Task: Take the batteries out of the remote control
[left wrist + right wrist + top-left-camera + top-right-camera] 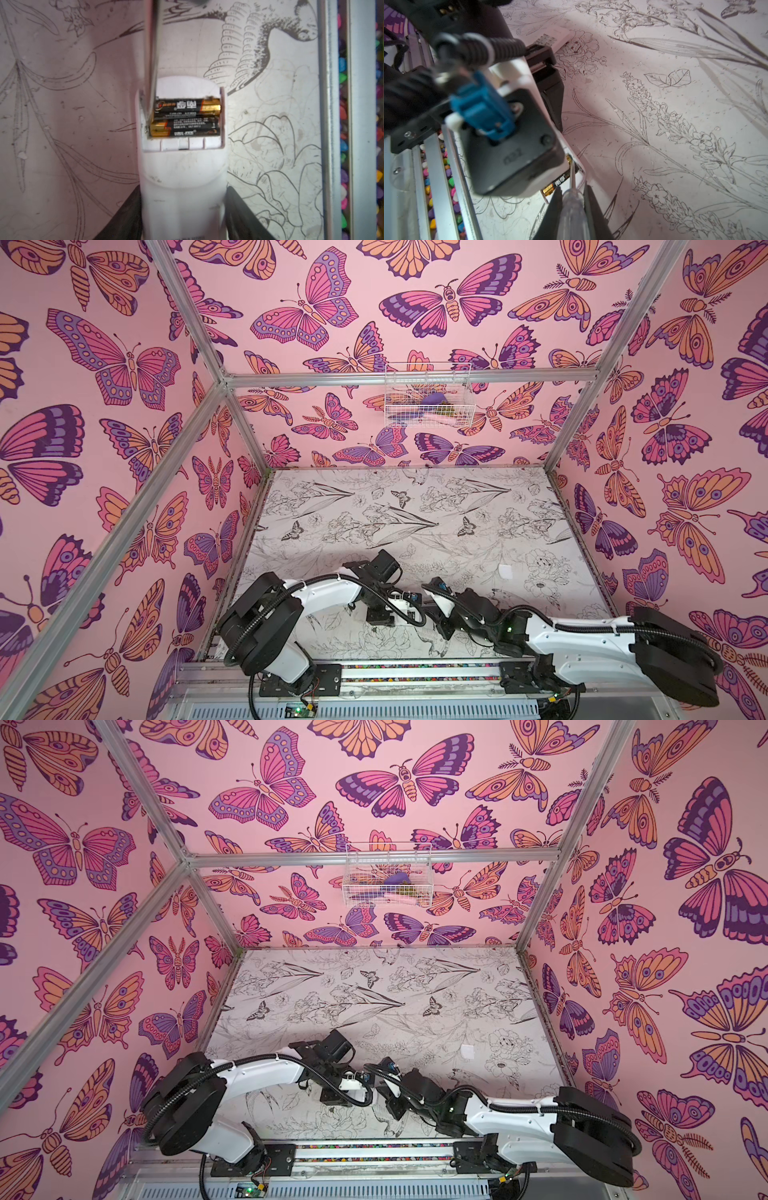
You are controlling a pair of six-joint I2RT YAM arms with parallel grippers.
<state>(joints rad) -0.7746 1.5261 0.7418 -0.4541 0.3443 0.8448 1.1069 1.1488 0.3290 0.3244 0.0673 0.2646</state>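
Left jaws clamping our white plastic remote [182, 187], right jaws pinching clear-handled screwdriver [571, 207], tip wedged beside two black-and-gold batteries [187, 108]

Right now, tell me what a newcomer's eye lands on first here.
The pink butterfly walls all round the cell. Then, toward the front of the table, the white remote clamped in the left pincer, its bay open on two black-and-gold batteries. The right pincer holds a clear-handled screwdriver, tip in that bay.
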